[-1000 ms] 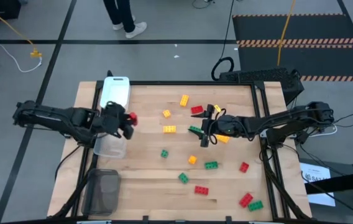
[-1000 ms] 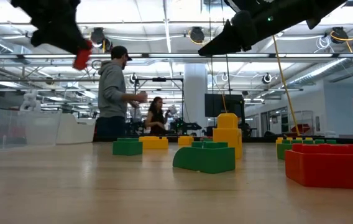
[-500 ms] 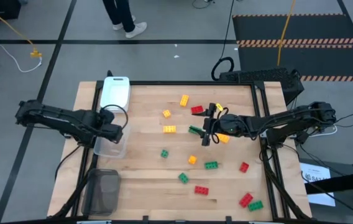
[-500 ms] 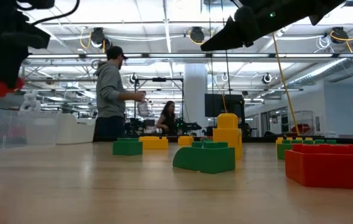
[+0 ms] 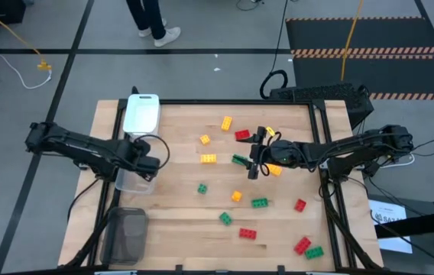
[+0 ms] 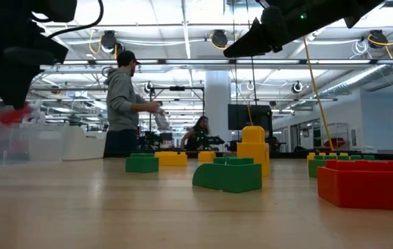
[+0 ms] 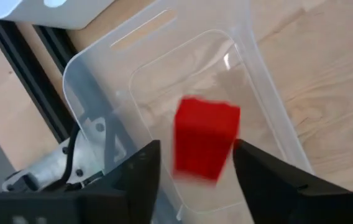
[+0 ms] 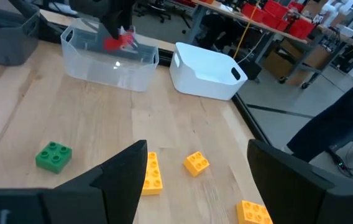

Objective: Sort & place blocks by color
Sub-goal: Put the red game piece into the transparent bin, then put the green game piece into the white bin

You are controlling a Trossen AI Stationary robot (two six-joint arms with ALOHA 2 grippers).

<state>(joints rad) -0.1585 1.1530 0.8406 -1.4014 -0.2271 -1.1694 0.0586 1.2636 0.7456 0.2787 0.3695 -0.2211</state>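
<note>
My left pincer [image 7: 192,165] hung over the clear tray [image 5: 135,182] at the worktop's [image 5: 202,221] left edge, fingers spread wide. A red block [image 7: 205,137] showed blurred between the 2 fingers, loose from both, above the tray's floor. That tray sat between a white tray [image 5: 141,113] and a dark tray [image 5: 126,233].

My right pincer [image 5: 252,159] hovered above the middle of the worktop, fingers parted wide and holding nothing, just beside a green block [image 5: 239,160]. The other blocks lay scattered on the bare wood: yellow ones [image 5: 208,158] toward the far side, green [image 5: 259,202] and red ones [image 5: 247,234] nearer the front. A person [image 6: 124,104] stood in the room behind.
</note>
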